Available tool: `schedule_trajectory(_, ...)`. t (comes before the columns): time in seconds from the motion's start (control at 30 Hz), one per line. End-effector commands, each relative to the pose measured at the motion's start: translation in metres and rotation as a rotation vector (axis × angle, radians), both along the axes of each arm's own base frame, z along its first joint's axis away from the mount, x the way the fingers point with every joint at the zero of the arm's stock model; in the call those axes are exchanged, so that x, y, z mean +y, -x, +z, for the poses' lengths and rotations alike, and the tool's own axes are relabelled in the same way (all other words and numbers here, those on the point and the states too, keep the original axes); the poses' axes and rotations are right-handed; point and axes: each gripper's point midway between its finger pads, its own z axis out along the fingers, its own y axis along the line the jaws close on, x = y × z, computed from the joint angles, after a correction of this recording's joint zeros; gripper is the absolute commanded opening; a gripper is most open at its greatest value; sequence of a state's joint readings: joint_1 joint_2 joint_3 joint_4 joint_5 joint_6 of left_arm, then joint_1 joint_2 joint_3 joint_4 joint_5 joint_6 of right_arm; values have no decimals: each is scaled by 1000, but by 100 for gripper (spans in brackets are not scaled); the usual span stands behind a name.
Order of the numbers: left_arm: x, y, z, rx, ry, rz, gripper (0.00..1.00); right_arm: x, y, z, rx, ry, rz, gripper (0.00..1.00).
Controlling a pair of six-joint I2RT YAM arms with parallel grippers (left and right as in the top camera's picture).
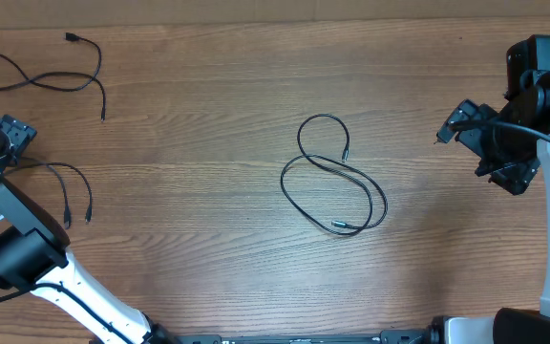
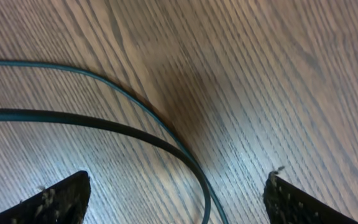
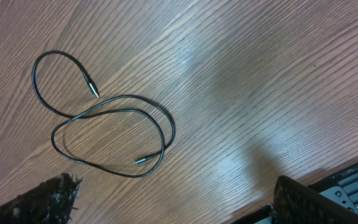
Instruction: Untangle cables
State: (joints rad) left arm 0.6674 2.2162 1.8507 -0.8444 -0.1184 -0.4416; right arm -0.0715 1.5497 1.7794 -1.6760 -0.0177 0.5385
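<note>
Far cable (image 1: pixel 100 100) lies apart at 10 o'clock. Left gripper (image 2: pixel 178 180) is wide open and empty over left cable (image 2: pixel 104 124) at 9 o'clock. Centre cable (image 1: pixel 336 227) crosses itself. Right gripper (image 3: pixel 176 183), at 3 o'clock, is open and empty. Likely next: grasp the left cable.

Three thin black cables lay flat and well apart. One cable (image 1: pixel 41 86) sprawled loosely in the far left corner, with both plug ends free. A second cable (image 1: pixel 87 196) (image 2: pixel 73 118) sat by the left edge, its two ends trailing toward the near edge. The third cable (image 1: pixel 306 158) (image 3: pixel 82 114) lay mid-table in a figure-eight, crossing itself twice.
</note>
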Motion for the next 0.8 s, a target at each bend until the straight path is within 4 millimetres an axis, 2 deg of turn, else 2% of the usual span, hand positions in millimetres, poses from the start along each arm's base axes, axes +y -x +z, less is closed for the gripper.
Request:
schedule_trajectory(0.0,-7,-2,-21,23,40,-14,90,-3,-2,1,-5,13,-9,100)
schedule_trajectory(0.2,-12,-10,-28,-9,78,-31,89,-3,-2,1,-5,13,-9,100)
schedule_trajectory(0.37,-16,-24,-27,-73,103,-55,82,-3,-2,1,-5,13,-9,100)
schedule_trajectory(0.47,-15,-28,-27,-89,102,-60,82,-3,-2,1,-5,13,-9,100)
schedule_trajectory(0.53,-15,-29,-28,-91,100,-61,72,-3,-2,1,-5,13,-9,100)
schedule_trajectory(0.57,-15,-29,-29,-91,100,-61,61,-3,-2,1,-5,13,-10,100)
schedule_trajectory(0.6,-14,-29,-28,-91,99,-61,56,-3,-2,1,-5,13,-9,100)
schedule_trajectory(0.63,-14,-29,-28,-91,97,-60,53,-3,-2,1,-5,13,-9,100)
schedule_trajectory(0.77,-14,-29,-28,-91,96,-60,54,-3,-2,1,-5,13,-9,100)
